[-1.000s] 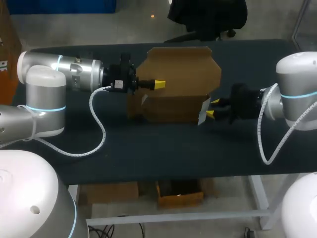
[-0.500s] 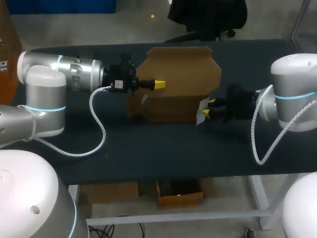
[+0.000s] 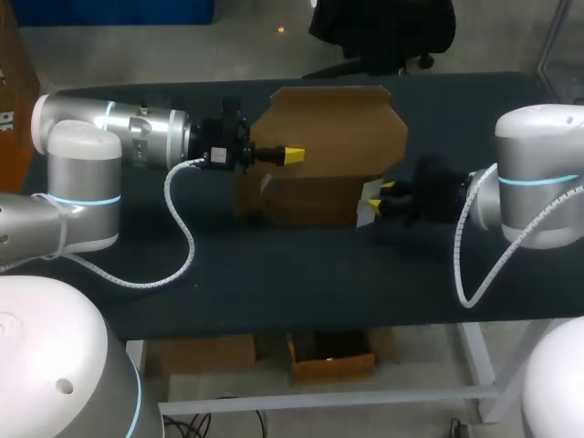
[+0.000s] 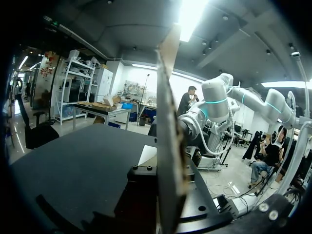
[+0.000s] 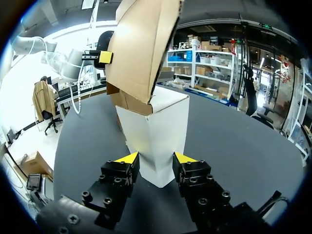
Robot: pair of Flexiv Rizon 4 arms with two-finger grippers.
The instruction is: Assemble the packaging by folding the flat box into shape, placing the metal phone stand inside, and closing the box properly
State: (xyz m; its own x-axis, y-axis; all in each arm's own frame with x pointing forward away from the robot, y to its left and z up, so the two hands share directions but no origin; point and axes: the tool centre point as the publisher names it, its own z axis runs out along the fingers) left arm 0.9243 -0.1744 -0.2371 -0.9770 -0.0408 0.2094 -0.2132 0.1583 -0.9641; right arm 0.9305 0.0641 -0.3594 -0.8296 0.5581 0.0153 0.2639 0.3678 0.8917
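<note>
The brown cardboard box stands at mid-table with its large top flap raised toward the back. My left gripper is shut on that flap's left part; in the left wrist view the flap's edge runs straight out from between the fingers. At the box's right end a white side flap sticks out. My right gripper is open, with the white flap between its yellow tips and the brown flap above. No phone stand shows in any view.
The dark table has bare surface in front of the box and along both sides. My left arm's white cable loops down over the table to the left of the box.
My right gripper has moved left toward the box, so the white flap now sits between its fingers. The left gripper and the raised flap have stayed in place.
</note>
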